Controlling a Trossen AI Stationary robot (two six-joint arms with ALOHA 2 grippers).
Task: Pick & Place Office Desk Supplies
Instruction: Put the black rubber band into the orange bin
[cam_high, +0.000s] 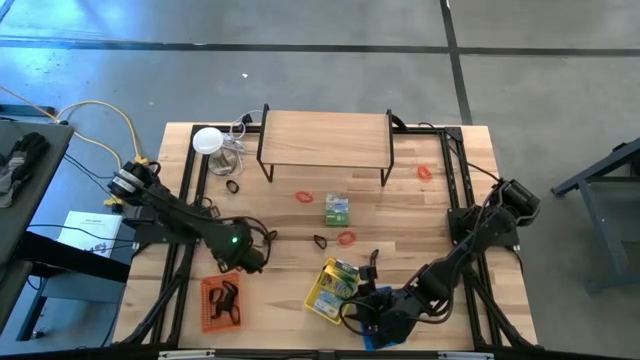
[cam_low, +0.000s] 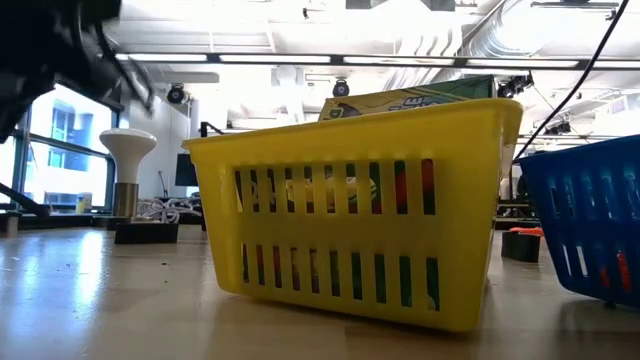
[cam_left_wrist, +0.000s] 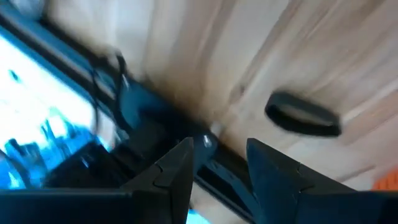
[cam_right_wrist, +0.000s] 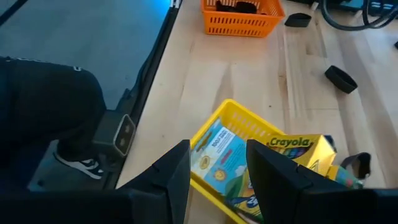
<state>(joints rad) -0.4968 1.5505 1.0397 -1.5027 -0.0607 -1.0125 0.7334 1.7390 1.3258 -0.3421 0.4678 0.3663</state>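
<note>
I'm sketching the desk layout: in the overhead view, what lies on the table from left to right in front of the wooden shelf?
Orange basket → black clip → yellow basket → green packet → red rubber band.

The high camera looks straight down on the whole wooden table (cam_high: 410, 215) and both arms. The low camera sits at tabletop level, very close to the yellow basket (cam_low: 360, 205), which fills most of its view (the room's ceiling lights lie behind). The right wrist camera looks down past its own fingers (cam_right_wrist: 171, 177) at that same yellow basket (cam_right_wrist: 249, 127) and the orange basket (cam_right_wrist: 241, 17). The left wrist camera hangs close above the tabletop.
</note>
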